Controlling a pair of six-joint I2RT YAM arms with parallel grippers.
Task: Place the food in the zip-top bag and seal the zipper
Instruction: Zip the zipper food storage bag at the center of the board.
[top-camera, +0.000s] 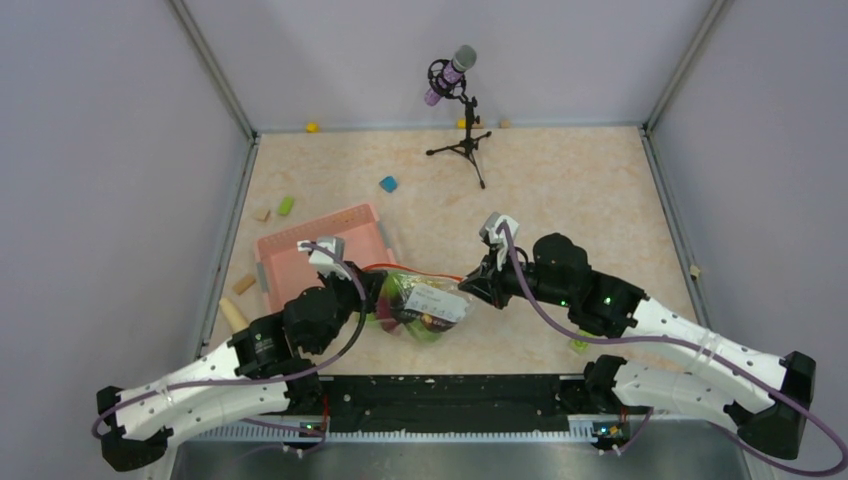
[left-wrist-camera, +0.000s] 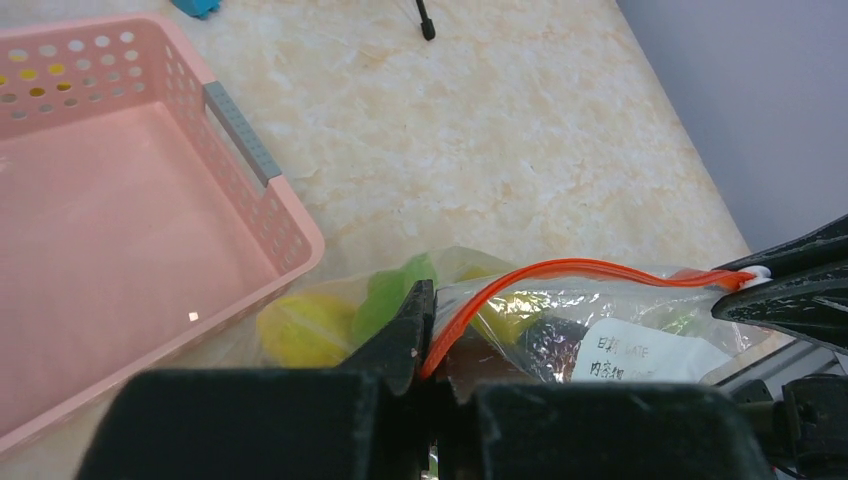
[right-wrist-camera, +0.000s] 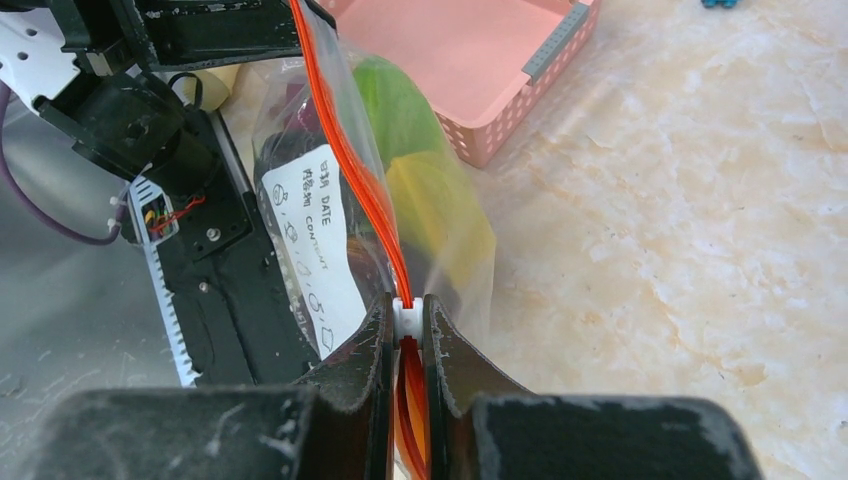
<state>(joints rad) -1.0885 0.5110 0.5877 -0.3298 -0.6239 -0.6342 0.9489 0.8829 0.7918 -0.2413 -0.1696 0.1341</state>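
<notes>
Orange-red zipper (left-wrist-camera: 590, 263), spanned between two grips. The left gripper (left-wrist-camera: 430, 345) was clamped on one end of the strip, just beside the pink basket (left-wrist-camera: 290, 215). The right gripper (right-wrist-camera: 406, 335) was pinched on the white slider (right-wrist-camera: 405, 318) at the other end. The zip-top bag (top-camera: 425, 305), with the food (left-wrist-camera: 300, 328) inside, lay on the table (top-camera: 560, 190) between them. A good seal probably required a fixed left anchor and a straight pull along the track.
</notes>
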